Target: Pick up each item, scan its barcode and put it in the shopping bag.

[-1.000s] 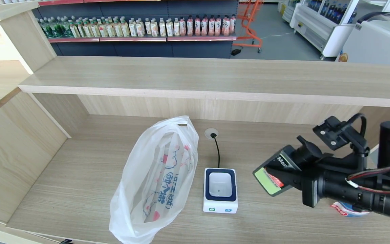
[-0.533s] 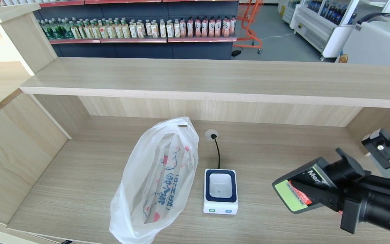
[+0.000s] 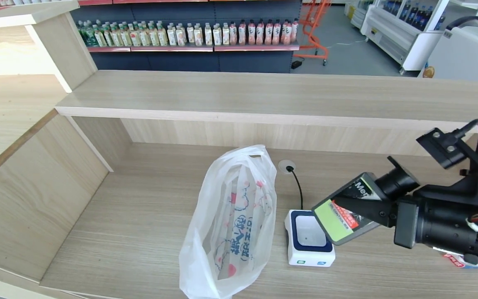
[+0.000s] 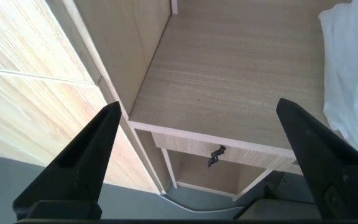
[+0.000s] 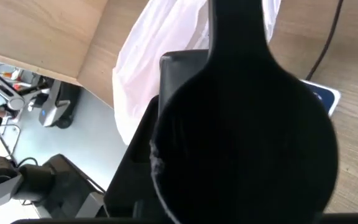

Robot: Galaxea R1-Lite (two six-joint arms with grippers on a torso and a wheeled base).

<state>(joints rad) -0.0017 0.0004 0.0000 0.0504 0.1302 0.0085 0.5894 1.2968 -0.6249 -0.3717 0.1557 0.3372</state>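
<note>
Left edge first: your side wall (image 3: 35,195) boxes in the counter (image 3: 139,232), and the raised ledge (image 3: 264,95) closes off the back. Between wall and bag you have a broad stretch of bare wood. Left pincer (image 4: 199,109) hangs above the counter's front left corner, fingers spread wide, nothing in it, bag edge nearby. Shopping bag (image 3: 230,224) lies mid-counter, handle end toward the ledge. Pink and blue markings are printed on the plastic. Scanner (image 3: 308,243) sits just right of the bag; can't tell if they touch. Its cable (image 3: 297,187) runs back to a hole in the counter. Right pincer (image 3: 369,203) is clamped on a black box (image 3: 338,214), held tilted in the air, green-and-red label end turned toward the head camera and overlapping the scanner's right rear corner. Far right, a red-and-white packet (image 3: 454,259) lies on the counter under the right arm, mostly hidden.
</note>
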